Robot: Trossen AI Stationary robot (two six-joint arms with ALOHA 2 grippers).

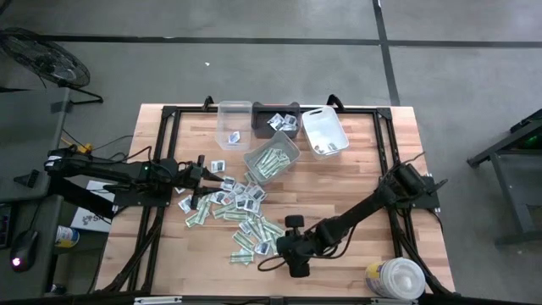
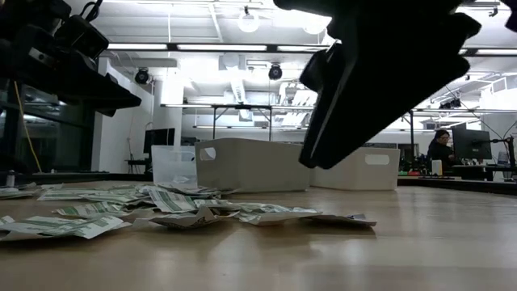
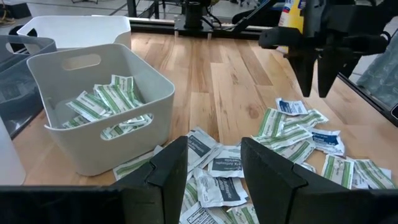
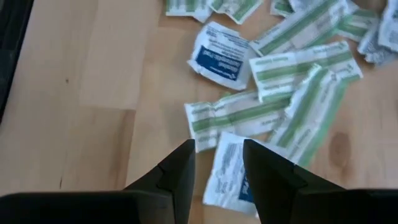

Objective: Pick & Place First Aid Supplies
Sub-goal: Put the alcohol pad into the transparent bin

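Left arm lies along the left side of the wooden table [image 1: 356, 182], reaching toward the middle. Left gripper [image 1: 206, 180] hovers well above the table at the left edge of the pile of first aid supplies [image 1: 237, 207]; its fingers [image 3: 171, 168] stand partly apart with bare gap between them, nothing gripped, squarish white packets [image 3: 225, 167] lying just beyond the tips.

The pile of first aid supplies spreads over the middle of the table, running from beside the left gripper down toward the front edge: narrow green-and-white strips [image 4: 292, 37] mixed with the squarish white packets, many overlapping.

Along the back edge, four bins: a clear bin [image 1: 233, 123] with one or two packets inside, a dark bin [image 1: 275, 119] holding several white packets, a white bin [image 1: 324, 131] with a few items I cannot make out, and, just in front of the dark one, a grey bin [image 1: 273, 158], tilted, holding green-and-white strips.

Right arm crosses from the right side toward the front centre. Right gripper [image 1: 284, 246] hovers at the pile's front end, over a white packet [image 4: 227, 168]; jaws partly apart, nothing between them.

A round white tub [image 1: 396, 278] stands near the front right corner.
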